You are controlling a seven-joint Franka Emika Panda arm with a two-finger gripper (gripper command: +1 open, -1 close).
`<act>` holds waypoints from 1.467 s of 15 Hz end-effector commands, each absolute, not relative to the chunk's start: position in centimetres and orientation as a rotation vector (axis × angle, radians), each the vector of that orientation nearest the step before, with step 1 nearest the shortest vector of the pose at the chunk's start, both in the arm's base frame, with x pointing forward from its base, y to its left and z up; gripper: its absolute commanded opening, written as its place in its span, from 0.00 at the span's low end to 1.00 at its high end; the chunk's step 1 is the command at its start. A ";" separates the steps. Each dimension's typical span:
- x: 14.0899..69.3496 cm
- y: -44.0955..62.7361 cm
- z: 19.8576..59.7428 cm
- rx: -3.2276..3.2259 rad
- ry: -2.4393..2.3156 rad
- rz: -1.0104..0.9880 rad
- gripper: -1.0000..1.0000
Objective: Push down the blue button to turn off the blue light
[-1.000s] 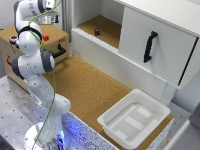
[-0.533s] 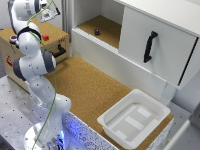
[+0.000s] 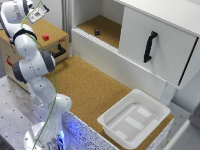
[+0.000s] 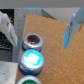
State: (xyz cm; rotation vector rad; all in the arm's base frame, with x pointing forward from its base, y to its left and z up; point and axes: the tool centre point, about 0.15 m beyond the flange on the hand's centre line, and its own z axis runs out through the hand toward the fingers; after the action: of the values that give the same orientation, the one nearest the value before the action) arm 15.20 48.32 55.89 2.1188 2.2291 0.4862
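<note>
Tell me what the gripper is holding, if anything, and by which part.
Nothing is held. In the wrist view the gripper is open, with the red button and cork surface between its fingers; the small round lit blue button lies beside it, untouched.

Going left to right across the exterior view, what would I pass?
Robot arm → small red block on the wooden box → cork tabletop → white tray → black cabinet handle.

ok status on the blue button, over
Gripper open, empty, above the button row. Blue button lit, not yet pressed; red button next to it. Nothing in the way.
</note>
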 end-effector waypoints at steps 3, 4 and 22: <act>11.8 51.8 54.3 2.205 2.179 0.128 0.00; 11.6 51.9 53.9 2.213 2.173 0.116 0.00; 17.4 54.5 44.9 2.329 1.909 0.144 0.00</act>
State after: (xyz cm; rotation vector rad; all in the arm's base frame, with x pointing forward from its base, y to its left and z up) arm 15.04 52.00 47.59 2.3526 2.0444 0.2496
